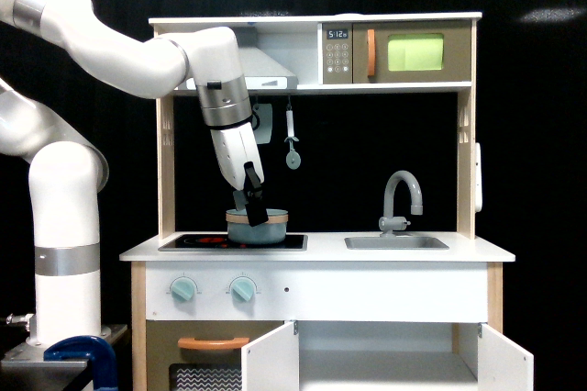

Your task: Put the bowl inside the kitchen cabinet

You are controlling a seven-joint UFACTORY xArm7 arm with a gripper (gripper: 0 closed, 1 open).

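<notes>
The grey-blue bowl [261, 229] with its tan-orange rim band stands on the black hob [197, 241] of the toy kitchen. My gripper [256, 214] leans in from the upper left, and its dark fingertips [254, 200] sit at the bowl's rim near its middle in the exterior view. Seen side-on, the gap between the fingers does not show. The kitchen cabinet [390, 359] lies below the counter, its two white doors [271, 362] swung open and its white inside in view.
A sink [396, 242] with a grey tap [402, 198] is on the counter's right. Utensils [291, 145] hang behind the arm under the shelf. The green-windowed microwave [415, 52] sits up top; the orange-handled oven [213, 345] is lower left.
</notes>
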